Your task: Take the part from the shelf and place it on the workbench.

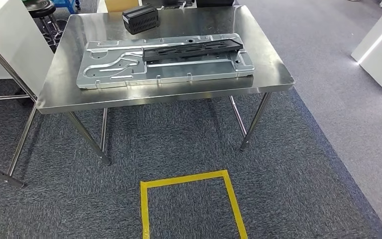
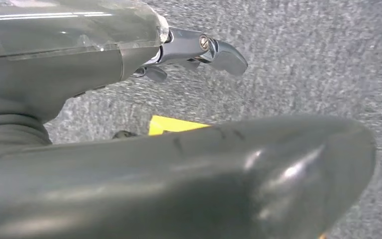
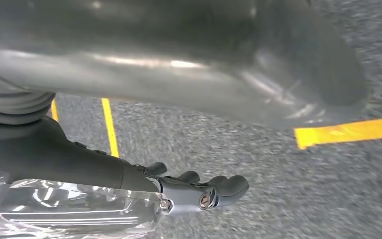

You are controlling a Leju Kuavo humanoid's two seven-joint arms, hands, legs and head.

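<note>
Part (image 1: pixel 191 49): a long black piece is seen lying flat on a big grey metal plate (image 1: pixel 129 69), on top of the workbench (image 1: pixel 69 89).
Left hand (image 2: pixel 199 52): nothing is held; the fingers (image 2: pixel 226 56) are seen sticking out loosely over the grey carpet (image 2: pixel 303 64). How far apart they are cannot be told.
Right hand (image 3: pixel 199 191): nothing is held; the fingers (image 3: pixel 231 185) are stretched out side by side over the carpet.
Yellow tape (image 3: pixel 348 132): strips are stuck on the carpet near the right hand. A small yellow bit (image 2: pixel 171 124) is seen near the left hand too.
Yellow square (image 1: pixel 191 199): it is marked on the floor in front of the workbench.
Black box (image 1: pixel 140 20): it is set at the far side of the workbench, just behind the metal plate.
Black stool (image 1: pixel 42 10): it is seen behind the workbench, at the far left.
</note>
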